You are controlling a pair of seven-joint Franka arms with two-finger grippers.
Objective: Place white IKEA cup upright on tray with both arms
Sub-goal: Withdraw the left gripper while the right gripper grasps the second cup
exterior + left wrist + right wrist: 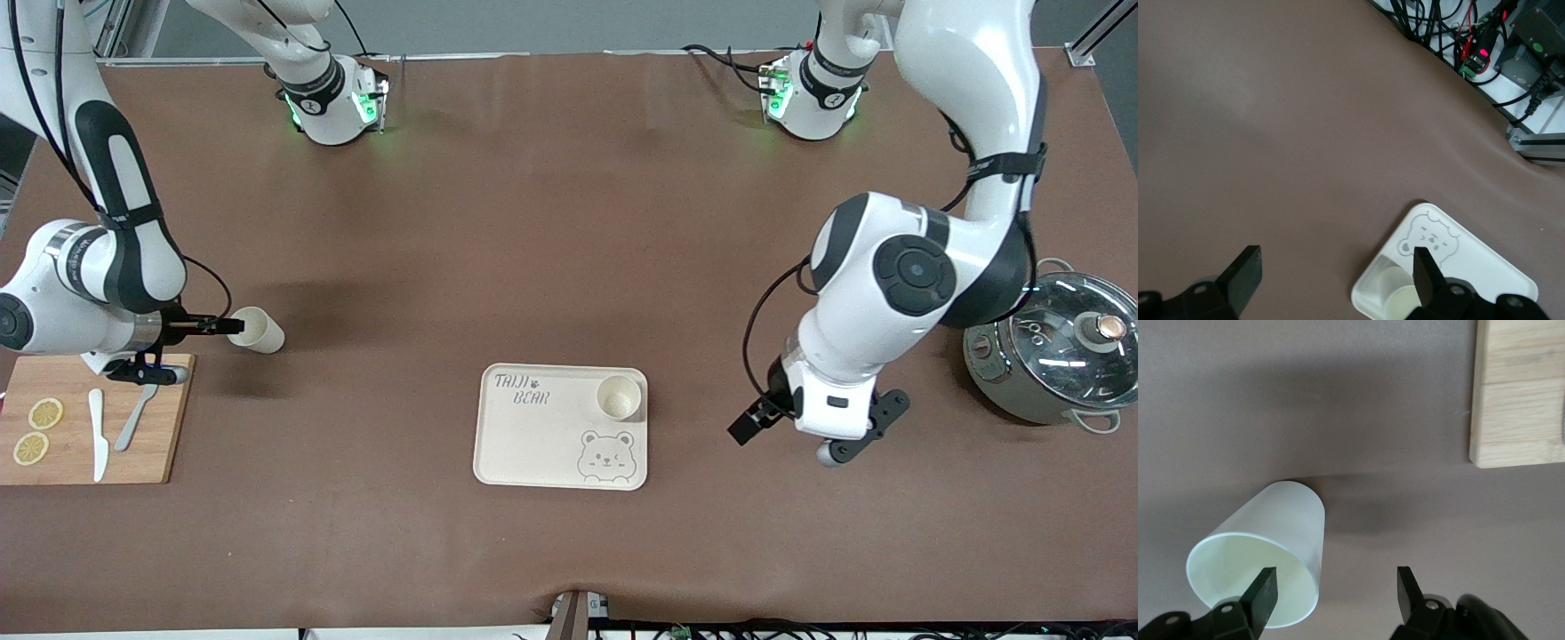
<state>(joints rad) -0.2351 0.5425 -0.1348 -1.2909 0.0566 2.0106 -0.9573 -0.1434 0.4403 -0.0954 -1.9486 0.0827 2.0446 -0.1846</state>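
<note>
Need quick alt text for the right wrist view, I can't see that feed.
A white cup stands upright on the brown table, mouth toward the camera, with the right gripper open at its rim. A wooden cutting board corner shows nearby.

Right arm low, left arm raised, right pincer point(1337, 590) and left pincer point(1338, 273) both wide apart.

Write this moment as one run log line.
left gripper: open, beside tray | right gripper: open at upright cup | upright cup on tray
</note>
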